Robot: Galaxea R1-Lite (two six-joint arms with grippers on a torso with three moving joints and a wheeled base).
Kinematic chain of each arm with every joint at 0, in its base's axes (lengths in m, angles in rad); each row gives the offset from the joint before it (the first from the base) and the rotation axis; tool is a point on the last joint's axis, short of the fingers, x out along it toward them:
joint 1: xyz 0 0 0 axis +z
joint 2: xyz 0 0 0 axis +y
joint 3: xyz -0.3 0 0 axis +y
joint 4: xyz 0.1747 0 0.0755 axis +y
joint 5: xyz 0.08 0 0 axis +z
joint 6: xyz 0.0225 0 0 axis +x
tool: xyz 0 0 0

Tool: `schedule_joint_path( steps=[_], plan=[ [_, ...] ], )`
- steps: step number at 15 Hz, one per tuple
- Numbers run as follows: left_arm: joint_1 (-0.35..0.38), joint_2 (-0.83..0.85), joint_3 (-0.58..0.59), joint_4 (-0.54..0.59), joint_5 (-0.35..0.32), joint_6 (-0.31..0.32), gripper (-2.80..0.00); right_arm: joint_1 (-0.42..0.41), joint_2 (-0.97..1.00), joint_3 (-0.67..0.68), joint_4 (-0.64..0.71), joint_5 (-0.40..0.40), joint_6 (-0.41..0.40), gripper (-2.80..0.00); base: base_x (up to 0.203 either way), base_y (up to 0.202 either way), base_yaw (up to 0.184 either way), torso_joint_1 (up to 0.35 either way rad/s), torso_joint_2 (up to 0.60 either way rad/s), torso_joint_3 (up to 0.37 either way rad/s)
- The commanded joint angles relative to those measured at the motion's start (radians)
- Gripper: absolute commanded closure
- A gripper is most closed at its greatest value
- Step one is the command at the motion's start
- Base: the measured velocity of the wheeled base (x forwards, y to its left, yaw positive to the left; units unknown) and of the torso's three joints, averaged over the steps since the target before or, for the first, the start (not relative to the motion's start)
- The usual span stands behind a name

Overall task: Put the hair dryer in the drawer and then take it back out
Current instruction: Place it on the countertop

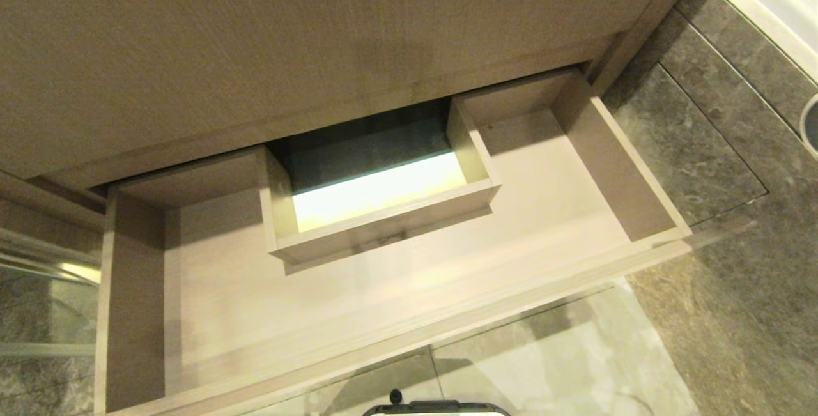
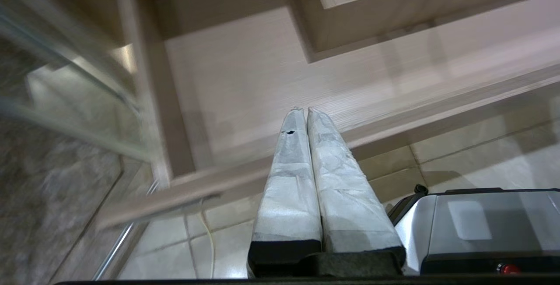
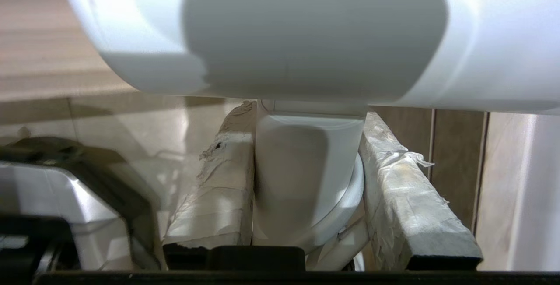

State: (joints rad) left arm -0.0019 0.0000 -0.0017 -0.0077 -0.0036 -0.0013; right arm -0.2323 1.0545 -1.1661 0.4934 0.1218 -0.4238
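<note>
My right pincer [image 3: 306, 180] grips the dryer [image 3: 271, 35] by its handle, outside the head view. The drawer [image 1: 153, 314] stands open, bare. I should lower gently, clear of the cutout [image 1: 377, 231]. Left pincer [image 2: 305, 114] closed, empty.

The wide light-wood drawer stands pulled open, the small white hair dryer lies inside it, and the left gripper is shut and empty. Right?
Not quite. The wide light-wood drawer is open but holds nothing, as the head view shows. The small white hair dryer is clamped by its handle in the right gripper, as the right wrist view shows. The left gripper is indeed shut and empty.
</note>
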Motion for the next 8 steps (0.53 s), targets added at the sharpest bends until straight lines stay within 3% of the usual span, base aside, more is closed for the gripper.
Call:
schedule_joint_path(
  steps=[1,8],
  plan=[
    [0.0,0.002,0.0,0.0,0.001,0.0,0.0,0.001,-0.002,0.003,0.004,0.002,-0.003,0.0,0.005,-0.007,0.125,0.002,0.0,0.0],
    [0.0,0.002,0.0,0.0,0.001,-0.001,0.0,0.001,-0.008,0.006,0.004,0.002,-0.001,0.0,0.0,-0.008,0.173,0.002,0.0,0.003]
  ],
)
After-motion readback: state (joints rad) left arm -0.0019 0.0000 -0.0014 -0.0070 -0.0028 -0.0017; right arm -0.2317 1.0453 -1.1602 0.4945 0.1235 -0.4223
